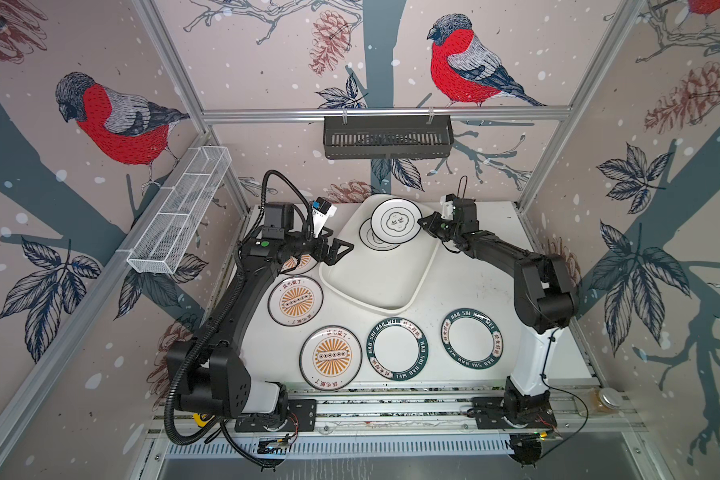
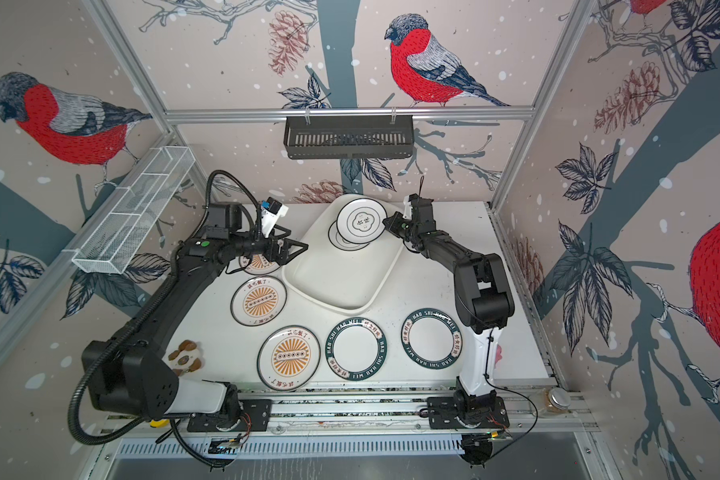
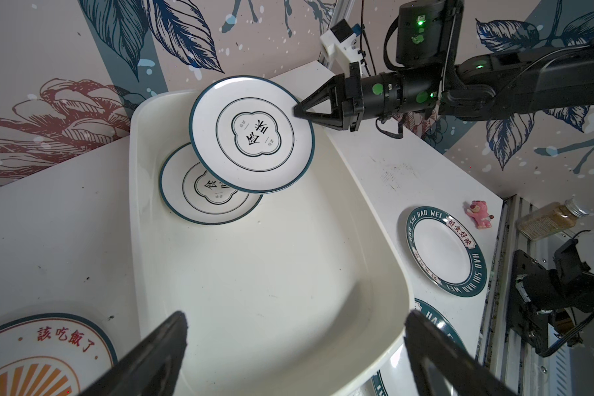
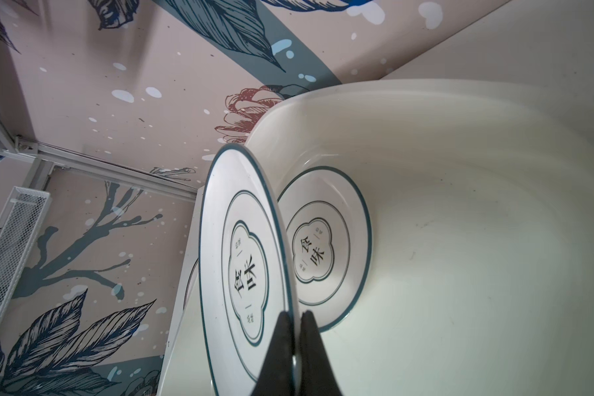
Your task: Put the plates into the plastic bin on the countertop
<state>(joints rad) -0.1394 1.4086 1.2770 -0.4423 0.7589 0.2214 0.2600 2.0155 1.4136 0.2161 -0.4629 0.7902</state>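
On the speckled white surface (image 1: 454, 291), the right claw (image 1: 422, 223) pinches a plate (image 1: 395, 220) by its rim above the bin (image 1: 371, 278). The plate looks stiff, slick and breakable. The left claw (image 1: 341, 253) gapes empty.

green-banded plates (image 1: 398, 348) read "hao shi hao wei", sunburst plates (image 1: 330, 358) "該吃飯了", cloud-centre plates (image 1: 395, 220) "食味".

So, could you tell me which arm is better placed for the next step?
Right: the right gripper is shut on a cloud plate above the plastic bin, ready to lower; the left gripper hangs open and empty.
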